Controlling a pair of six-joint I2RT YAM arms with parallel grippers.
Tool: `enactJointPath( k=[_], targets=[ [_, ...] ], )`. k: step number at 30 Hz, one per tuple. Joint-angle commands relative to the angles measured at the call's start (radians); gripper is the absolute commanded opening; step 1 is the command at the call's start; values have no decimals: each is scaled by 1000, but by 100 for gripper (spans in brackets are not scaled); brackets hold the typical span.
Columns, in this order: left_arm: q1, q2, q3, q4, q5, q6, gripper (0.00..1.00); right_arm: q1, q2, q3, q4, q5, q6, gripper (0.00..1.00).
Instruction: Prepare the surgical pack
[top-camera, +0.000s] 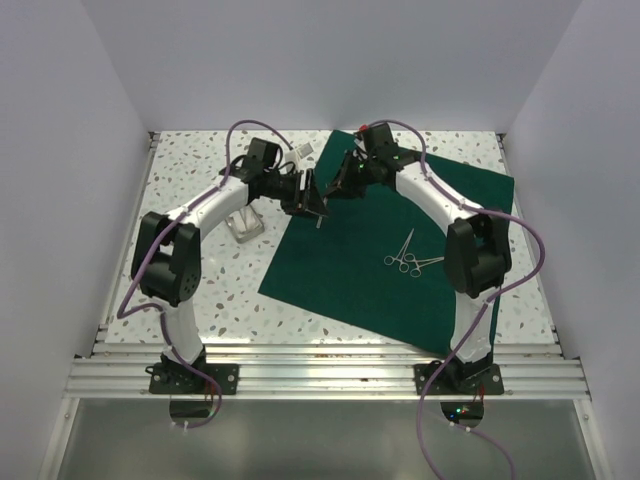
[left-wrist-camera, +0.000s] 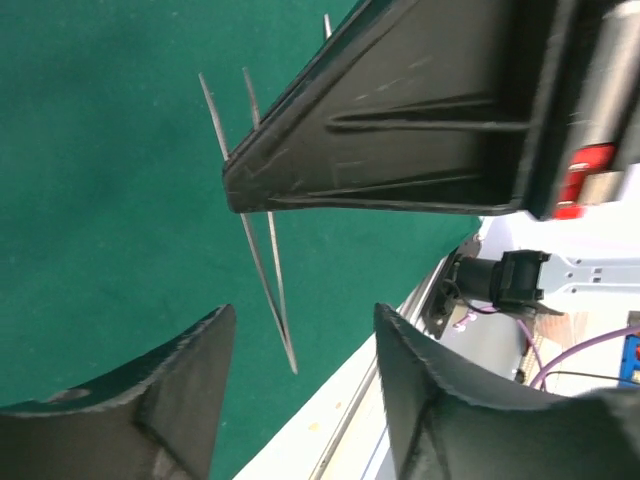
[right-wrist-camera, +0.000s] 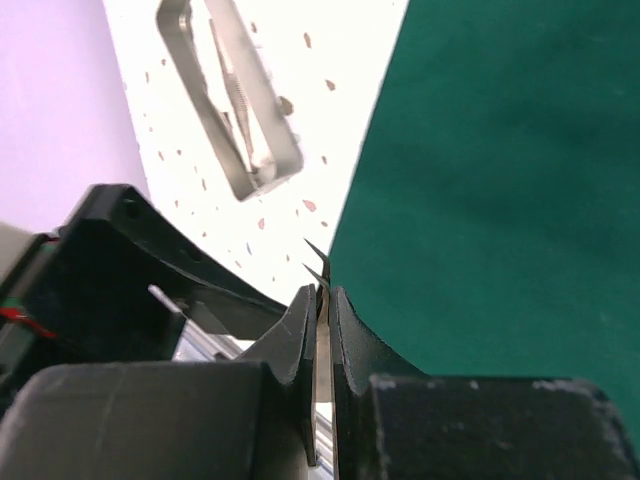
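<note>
Dark green surgical pack (top-camera: 350, 280) lies spread flat, corner-on.

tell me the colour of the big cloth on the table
Plain dark green drape; shows best in the top external view.

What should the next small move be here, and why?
Probably close the left gripper on the tweezers, to take them over from the right gripper: its jaws are shut on them above the cloth, and the left gripper stands open, not gripping them.

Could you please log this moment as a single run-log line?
right gripper: shut on tweezers | left gripper: open at tweezers tip | drape: spread out | forceps: on drape
</note>
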Motion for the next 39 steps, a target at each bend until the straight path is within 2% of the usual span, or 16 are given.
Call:
enactJointPath(
  k=[1,5,6,7,8,10,11,12,14,20,24,34,36,39],
  targets=[
    [-2,14,33,-20,-18,33,58,-3,-32,42,55,-61,37,0],
    [0,25,35,-21,-26,25,39,1,-33,33,58,-79,40,0],
    [1,27,38,-26,-34,25,22,0,-38,30,58,-81,42,0],
    [4,27,38,-30,-43,25,10,0,-39,27,55,-81,40,0],
    [10,25,38,-41,-66,24,0,0,-43,30,38,-67,36,19],
    [40,18,33,-70,-106,19,0,-8,-44,53,-35,-23,14,39],
    [55,13,33,-93,-174,18,0,-26,-44,64,-72,41,4,48],
    [96,11,32,-119,-217,19,0,-40,-44,74,-116,72,-12,62],
    [170,-7,18,-176,-346,7,0,-92,-44,70,-203,123,-26,69],
    [337,-13,-45,-210,-469,-1,0,-181,-102,-57,-256,172,-50,71],
    [366,27,-36,-216,-508,-12,0,-194,-115,-107,-252,174,-56,72],
    [394,74,-60,-196,-555,-64,0,-210,-87,-93,-275,180,-84,72],
    [397,70,-76,-185,-552,-65,4,-213,-85,-97,-279,185,-84,72],
    [400,61,-82,-176,-554,-65,23,-221,-81,-93,-301,206,-87,72]
  ],
)
